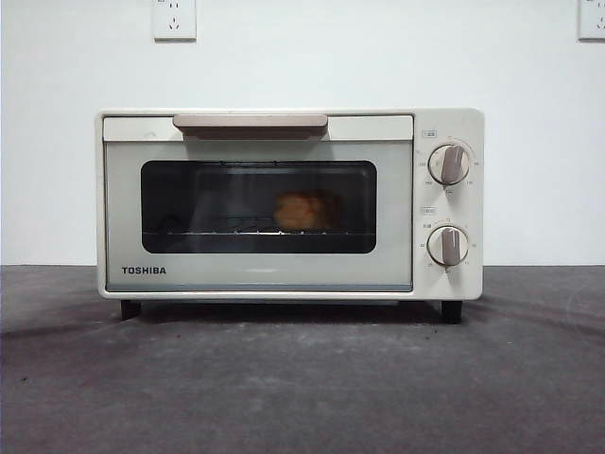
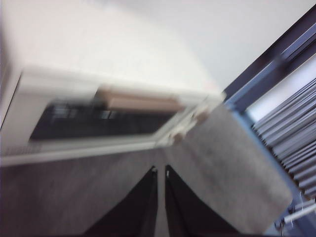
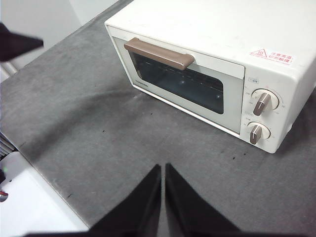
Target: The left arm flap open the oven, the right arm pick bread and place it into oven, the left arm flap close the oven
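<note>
The cream-white TOSHIBA oven (image 1: 284, 203) stands on the grey table with its door shut and its beige handle (image 1: 250, 123) up. The golden-orange bread (image 1: 301, 211) sits on the wire rack behind the dark window. Neither arm shows in the front view. In the blurred left wrist view, my left gripper (image 2: 161, 170) is shut and empty, above the table some way in front of the oven (image 2: 98, 106). In the right wrist view, my right gripper (image 3: 162, 167) is shut and empty, high above the table in front of the oven (image 3: 207, 64).
The grey table mat (image 1: 302, 378) spreads before the oven. Its edge (image 3: 44, 177) shows in the right wrist view. Two beige knobs (image 1: 448, 203) sit on the oven's right. A white wall with sockets (image 1: 174, 17) stands behind. Window blinds (image 2: 291, 133) show beyond the table edge.
</note>
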`<state>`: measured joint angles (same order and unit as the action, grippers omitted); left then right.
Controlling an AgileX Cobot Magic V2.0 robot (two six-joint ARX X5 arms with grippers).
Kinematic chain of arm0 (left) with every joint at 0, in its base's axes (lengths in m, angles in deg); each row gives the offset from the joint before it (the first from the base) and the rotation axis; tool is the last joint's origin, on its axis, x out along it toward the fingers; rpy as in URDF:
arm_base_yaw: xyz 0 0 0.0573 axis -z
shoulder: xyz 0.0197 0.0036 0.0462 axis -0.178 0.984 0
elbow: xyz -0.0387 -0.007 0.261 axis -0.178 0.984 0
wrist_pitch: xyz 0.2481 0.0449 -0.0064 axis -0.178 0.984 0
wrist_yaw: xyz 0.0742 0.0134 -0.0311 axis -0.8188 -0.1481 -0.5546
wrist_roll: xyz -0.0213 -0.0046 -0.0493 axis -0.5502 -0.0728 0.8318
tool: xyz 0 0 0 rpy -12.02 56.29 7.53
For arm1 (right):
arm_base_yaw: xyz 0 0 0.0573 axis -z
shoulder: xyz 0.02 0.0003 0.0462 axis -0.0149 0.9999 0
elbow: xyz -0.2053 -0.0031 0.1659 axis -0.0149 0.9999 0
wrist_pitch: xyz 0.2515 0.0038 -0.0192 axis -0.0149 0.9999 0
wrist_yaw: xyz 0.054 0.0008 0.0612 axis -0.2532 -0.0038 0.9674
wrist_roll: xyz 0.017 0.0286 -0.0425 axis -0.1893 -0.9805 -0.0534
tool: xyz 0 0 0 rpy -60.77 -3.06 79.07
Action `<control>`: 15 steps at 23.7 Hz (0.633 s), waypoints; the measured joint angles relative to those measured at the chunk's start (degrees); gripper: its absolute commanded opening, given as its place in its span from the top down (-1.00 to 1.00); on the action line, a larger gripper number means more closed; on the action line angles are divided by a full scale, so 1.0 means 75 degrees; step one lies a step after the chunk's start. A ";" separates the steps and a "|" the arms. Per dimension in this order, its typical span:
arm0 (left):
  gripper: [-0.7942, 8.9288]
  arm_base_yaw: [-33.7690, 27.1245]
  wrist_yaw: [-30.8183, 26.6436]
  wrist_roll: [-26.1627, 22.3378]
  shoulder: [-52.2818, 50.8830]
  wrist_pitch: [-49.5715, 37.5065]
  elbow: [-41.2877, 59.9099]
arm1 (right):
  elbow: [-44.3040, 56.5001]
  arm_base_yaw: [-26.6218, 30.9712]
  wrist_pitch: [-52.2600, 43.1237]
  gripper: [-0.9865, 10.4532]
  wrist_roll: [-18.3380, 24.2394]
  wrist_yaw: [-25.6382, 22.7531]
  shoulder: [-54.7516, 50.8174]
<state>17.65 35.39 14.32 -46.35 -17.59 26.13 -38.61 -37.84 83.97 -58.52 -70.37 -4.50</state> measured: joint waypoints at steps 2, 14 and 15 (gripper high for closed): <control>0.76 0.0003 0.0000 -0.0117 0.0000 0.0219 0.0000 | 0.0000 0.0000 0.0000 0.81 0.0009 -0.0003 -0.0003; 0.78 -0.0009 -0.0111 -0.0484 -0.0423 0.0149 0.0035 | 0.0000 0.0000 0.0000 0.81 0.0015 0.0003 -0.0003; 0.78 -0.0064 -0.0157 -0.0784 -0.0653 0.0029 0.0131 | 0.0000 0.0000 0.0000 0.81 0.0015 0.0003 -0.0003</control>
<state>17.17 34.21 8.44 -51.25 -17.37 27.12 -38.61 -37.84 83.97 -58.41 -70.34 -4.52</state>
